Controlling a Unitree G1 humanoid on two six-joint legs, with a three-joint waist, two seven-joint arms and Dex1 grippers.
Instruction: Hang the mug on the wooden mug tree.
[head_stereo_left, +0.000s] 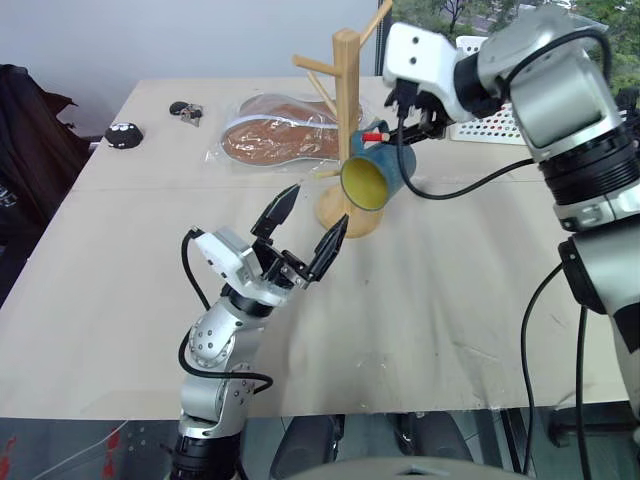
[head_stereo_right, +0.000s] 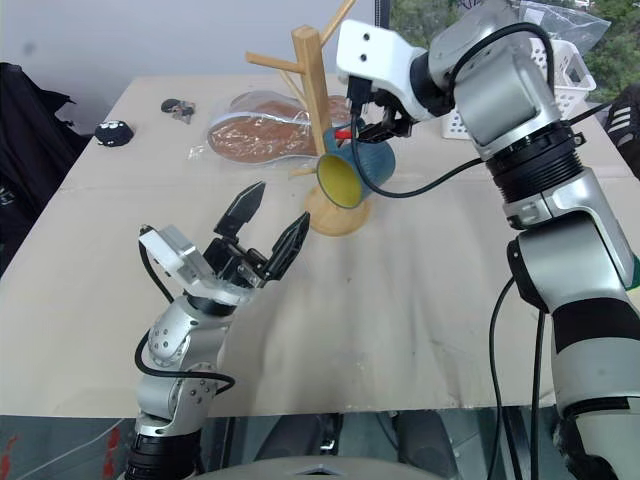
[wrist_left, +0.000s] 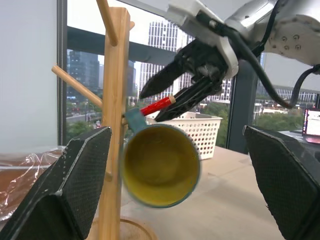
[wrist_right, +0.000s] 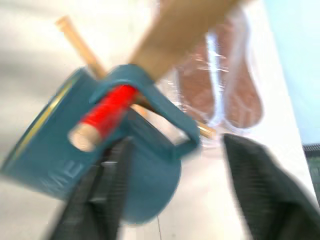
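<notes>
The mug (head_stereo_left: 372, 178) is seen hung by its handle on the red-tipped peg of the wooden mug tree (head_stereo_left: 345, 120). Just beside that peg the right hand (head_stereo_left: 410, 118) is half open, empty. The left hand (head_stereo_left: 310, 225), spread and also empty, is held farther off, above the worktop (head_stereo_left: 450, 320).

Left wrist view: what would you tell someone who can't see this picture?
A blue mug with a yellow inside hangs by its handle on the red-tipped peg of the wooden mug tree. The right gripper, open, is just behind it.
</notes>
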